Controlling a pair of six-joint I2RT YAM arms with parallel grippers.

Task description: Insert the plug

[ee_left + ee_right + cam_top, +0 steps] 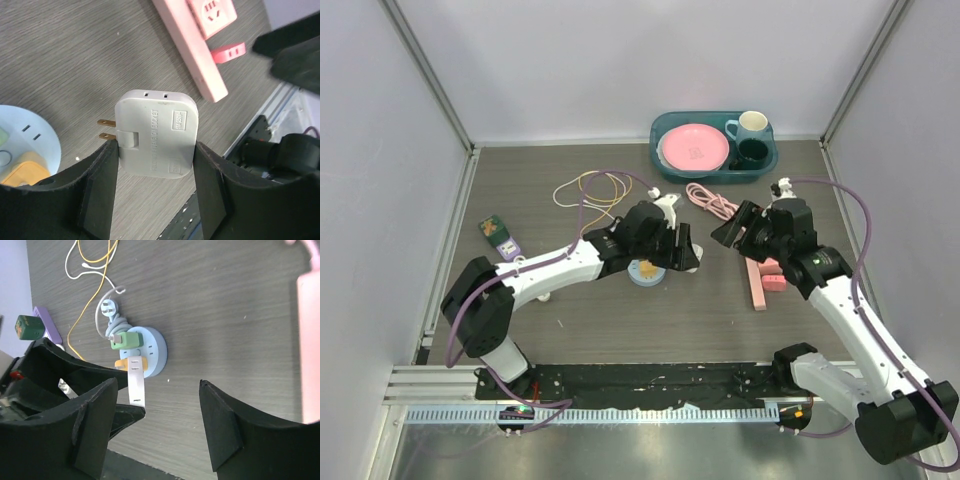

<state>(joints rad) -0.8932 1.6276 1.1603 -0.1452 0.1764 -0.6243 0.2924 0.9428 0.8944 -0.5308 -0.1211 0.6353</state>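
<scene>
Pinching the grey plug (156,132) by its two flat sides, the left gripper (155,160) has its jaws pressed against it. The plug's two brass prongs (106,129) point toward the round blue socket (27,142), near its rim but apart from it. A green adapter (125,340) and a yellow adapter (122,362) sit in that socket. To the socket's right in the top view, the right gripper (157,405) hangs with its fingers spread wide and nothing between them. The pink power strip (192,55) lies further right of the socket, beyond the plug
</scene>
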